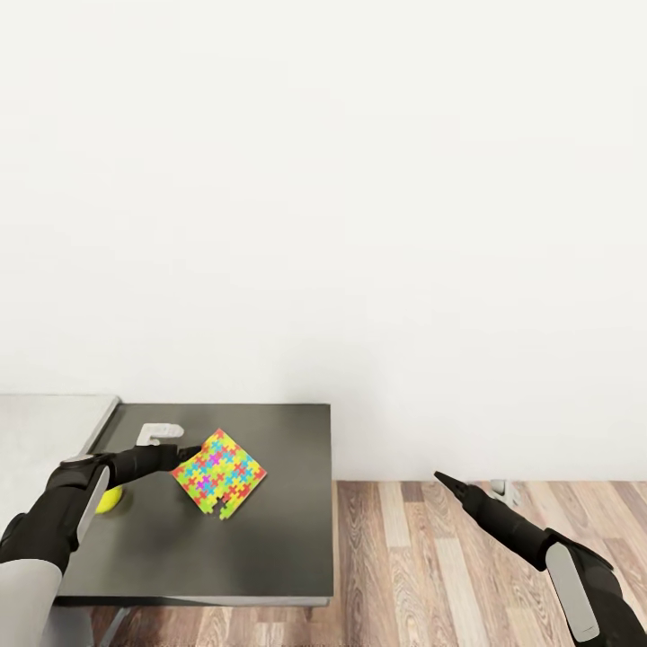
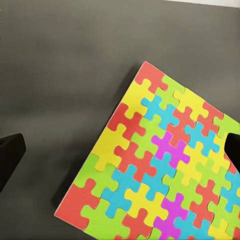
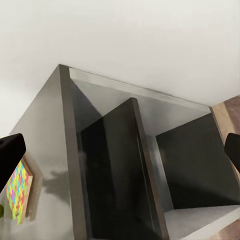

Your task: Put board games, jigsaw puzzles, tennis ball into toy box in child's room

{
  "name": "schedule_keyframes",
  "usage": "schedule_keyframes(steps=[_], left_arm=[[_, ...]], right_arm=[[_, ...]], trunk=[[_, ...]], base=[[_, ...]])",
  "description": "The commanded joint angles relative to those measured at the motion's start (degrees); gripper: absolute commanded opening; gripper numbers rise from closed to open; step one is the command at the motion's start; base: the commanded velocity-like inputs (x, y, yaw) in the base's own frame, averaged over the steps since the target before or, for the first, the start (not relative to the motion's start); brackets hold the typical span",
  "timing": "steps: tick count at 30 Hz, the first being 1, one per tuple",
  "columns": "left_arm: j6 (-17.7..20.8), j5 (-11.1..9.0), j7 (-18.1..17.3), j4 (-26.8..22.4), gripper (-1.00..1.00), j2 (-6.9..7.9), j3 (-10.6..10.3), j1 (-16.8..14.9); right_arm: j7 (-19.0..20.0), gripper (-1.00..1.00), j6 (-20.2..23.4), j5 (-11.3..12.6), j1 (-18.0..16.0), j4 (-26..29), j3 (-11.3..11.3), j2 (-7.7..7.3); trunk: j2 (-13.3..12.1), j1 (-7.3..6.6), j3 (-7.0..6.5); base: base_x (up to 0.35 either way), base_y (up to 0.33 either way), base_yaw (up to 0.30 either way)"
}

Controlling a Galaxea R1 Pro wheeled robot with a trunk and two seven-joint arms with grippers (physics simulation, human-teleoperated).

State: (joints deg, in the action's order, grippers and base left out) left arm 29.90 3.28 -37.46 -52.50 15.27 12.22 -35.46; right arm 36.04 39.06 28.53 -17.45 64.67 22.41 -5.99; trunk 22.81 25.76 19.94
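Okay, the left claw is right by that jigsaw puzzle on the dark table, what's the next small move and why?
Probably ease the left claw down and forward so its open fingers straddle the near edge of the jigsaw puzzle, then close. The left wrist view shows the puzzle lying flat on the dark table between the spread fingertips, not yet gripped.

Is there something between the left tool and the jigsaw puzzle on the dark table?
Nothing visible does. The left tool is right at the jigsaw puzzle's edge on the dark table, jaws open with the sheet between the fingertips in the left wrist view.
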Motion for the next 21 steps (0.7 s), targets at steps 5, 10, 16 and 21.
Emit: schedule_keyframes(steps=[5,10,16,21], left_arm=[[0.3,0.3,-0.4,-0.1,1.0,-0.06,0.2,0.0],[0.3,0.4,-0.4,-0.1,1.0,-0.06,0.2,0.0],[0.3,0.4,-0.4,0.0,1.0,-0.08,0.1,0.0],[0.3,0.4,-0.5,0.1,1.0,-0.07,0.1,0.0]], right_arm=[[0.1,1.0,0.4,0.2,0.0,0.1,0.1,0.01],[0.1,1.0,0.4,0.2,0.0,0.1,0.1,0.01],[0.1,1.0,0.4,0.2,-0.1,0.0,0.1,0.01],[0.1,1.0,0.4,0.2,0.0,0.0,0.1,0.0]], trunk=[[0.1,0.03,0.56],[0.1,0.03,0.86],[0.1,0.03,0.95],[0.1,0.03,0.97]], base=[[0.0,0.018,0.0],[0.0,0.004,0.0],[0.0,0.001,0.0],[0.0,0.0,0.0]])
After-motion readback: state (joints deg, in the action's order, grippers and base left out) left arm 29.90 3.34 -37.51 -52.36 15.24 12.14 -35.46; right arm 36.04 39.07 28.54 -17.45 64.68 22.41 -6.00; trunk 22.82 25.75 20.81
